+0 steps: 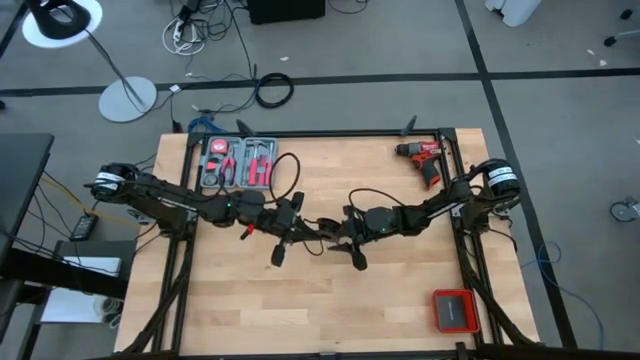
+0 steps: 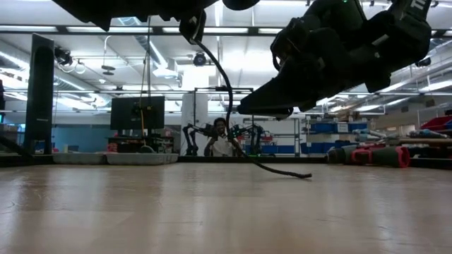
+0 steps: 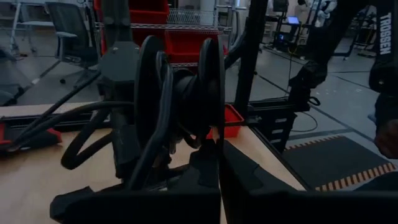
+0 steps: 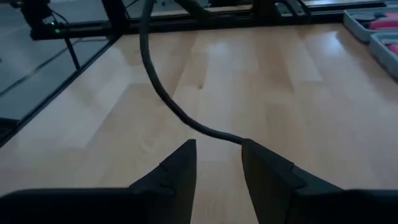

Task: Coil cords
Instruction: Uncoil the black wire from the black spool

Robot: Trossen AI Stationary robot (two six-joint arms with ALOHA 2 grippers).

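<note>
Grey floor (image 1: 560, 110), white lamp (image 1: 62, 20) — shelves w/ red bins (image 3: 186, 37)

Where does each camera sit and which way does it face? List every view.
High: overhead, looking straight down on the pale wooden table and both arms.
Low: at tabletop level, facing the room; arms overhead.
Left wrist: shut left gripper holding the coiled thin black cable.
Right wrist: open right gripper above the table.
Shared: all four show the cable.

Left gripper (image 1: 283, 243) jaws closed mid-table, right gripper (image 1: 345, 245) jaws apart, facing it
</note>
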